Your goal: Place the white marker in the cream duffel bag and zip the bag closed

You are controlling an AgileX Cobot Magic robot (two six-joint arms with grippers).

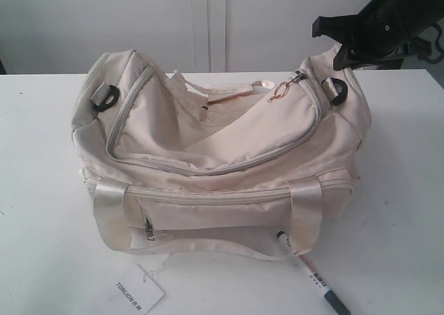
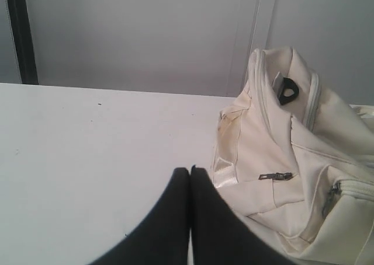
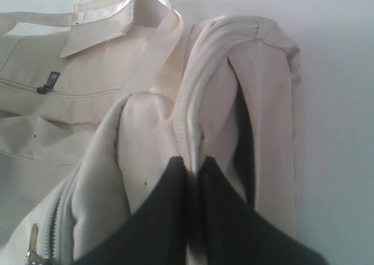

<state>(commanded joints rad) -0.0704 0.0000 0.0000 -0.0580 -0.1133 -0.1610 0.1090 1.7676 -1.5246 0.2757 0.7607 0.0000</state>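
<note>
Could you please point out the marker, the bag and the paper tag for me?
marker (image 1: 311,273): exterior view, on its white barrel.
bag (image 1: 229,145): exterior view, on its top flap.
paper tag (image 1: 141,292): exterior view, on its printed face.

One duffel bag (image 1: 222,155), one marker (image 1: 313,273), one tag (image 1: 139,294)

Flat, cool, diffuse light fills all three views, so bright that the white table (image 1: 41,204) and the cream duffel bag (image 1: 229,141) nearly merge, with only faint soft shadows beneath the bag's front edge. It probably falls from overhead. Both wrist views are soft, and the black jaws close to the lens are blurred, featureless shapes.
</note>
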